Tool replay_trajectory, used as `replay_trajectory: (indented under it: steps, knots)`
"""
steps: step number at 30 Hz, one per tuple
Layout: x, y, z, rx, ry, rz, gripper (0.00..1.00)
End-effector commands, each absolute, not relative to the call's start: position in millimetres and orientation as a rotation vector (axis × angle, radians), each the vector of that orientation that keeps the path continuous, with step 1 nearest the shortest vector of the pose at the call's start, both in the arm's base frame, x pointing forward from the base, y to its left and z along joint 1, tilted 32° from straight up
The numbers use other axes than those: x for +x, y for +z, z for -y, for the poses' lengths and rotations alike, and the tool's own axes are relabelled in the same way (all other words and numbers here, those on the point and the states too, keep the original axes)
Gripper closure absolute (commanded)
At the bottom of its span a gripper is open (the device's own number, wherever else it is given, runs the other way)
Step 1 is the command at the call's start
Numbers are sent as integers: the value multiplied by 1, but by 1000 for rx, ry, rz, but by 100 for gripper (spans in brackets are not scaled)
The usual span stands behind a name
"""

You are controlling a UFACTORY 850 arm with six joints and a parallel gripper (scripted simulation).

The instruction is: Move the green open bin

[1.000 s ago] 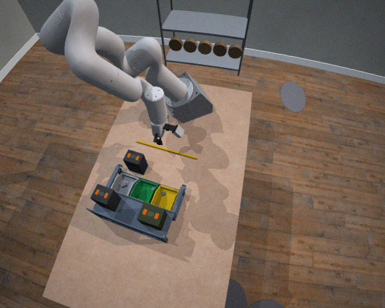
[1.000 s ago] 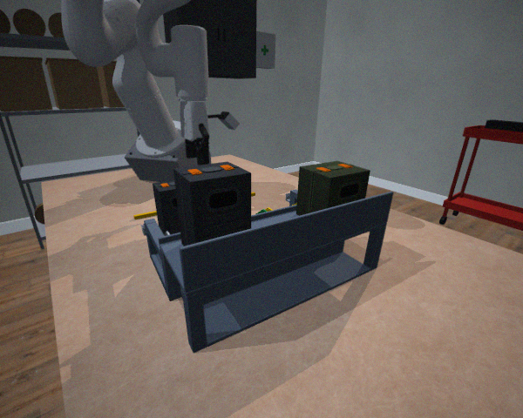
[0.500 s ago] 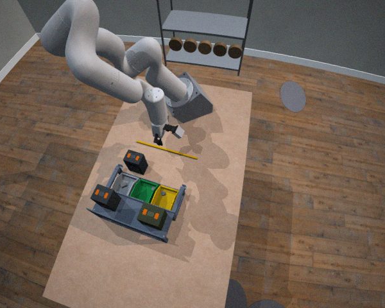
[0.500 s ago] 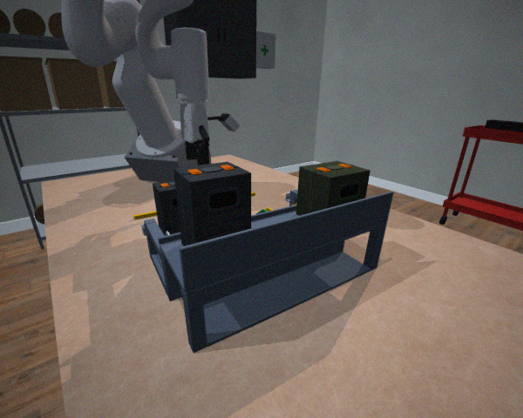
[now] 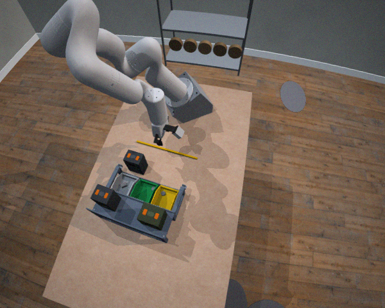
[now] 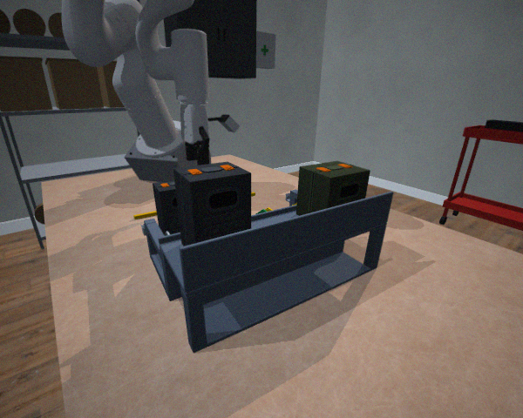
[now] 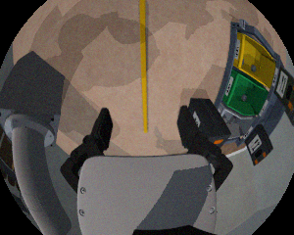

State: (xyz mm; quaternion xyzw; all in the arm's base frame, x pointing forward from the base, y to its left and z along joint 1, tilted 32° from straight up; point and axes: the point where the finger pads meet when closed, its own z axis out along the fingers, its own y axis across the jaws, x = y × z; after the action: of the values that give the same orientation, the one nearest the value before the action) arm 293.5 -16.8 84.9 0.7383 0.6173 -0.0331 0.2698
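Note:
The green bin [image 5: 144,191] [image 7: 245,93] sits on the blue-grey shelf [image 5: 133,217] [image 6: 288,245], between the grey bin [image 5: 123,181] [image 7: 231,119] and the yellow bin [image 5: 165,197] [image 7: 257,60]. A small grey part shows inside the green bin. All three bins appear level; in the exterior view they are mostly hidden behind the shelf and cases. My gripper [image 7: 144,115] is open and empty, fingers wide apart. It hangs above the table on the robot-base side of the yellow strip, well away from the bins.
A black case [image 5: 135,162] [image 7: 208,118] stands on the table by the shelf's grey-bin end. Another black case [image 5: 106,197] [image 6: 214,202] and an olive case [image 5: 152,215] [image 6: 333,186] stand on the shelf's upper part. A yellow strip [image 5: 167,149] [image 7: 144,73] lies across the table.

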Motion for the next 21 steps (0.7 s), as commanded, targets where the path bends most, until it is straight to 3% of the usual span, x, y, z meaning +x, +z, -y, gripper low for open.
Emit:
replay_trajectory:
  steps: [1, 8, 13, 21]
  knots:
    - [294, 85, 17, 1990, -88, -1663, 0]
    - [294, 85, 17, 1990, -88, -1663, 0]
    - [340, 102, 22, 1990, -88, -1664, 0]
    - [340, 102, 22, 1990, -88, -1664, 0]
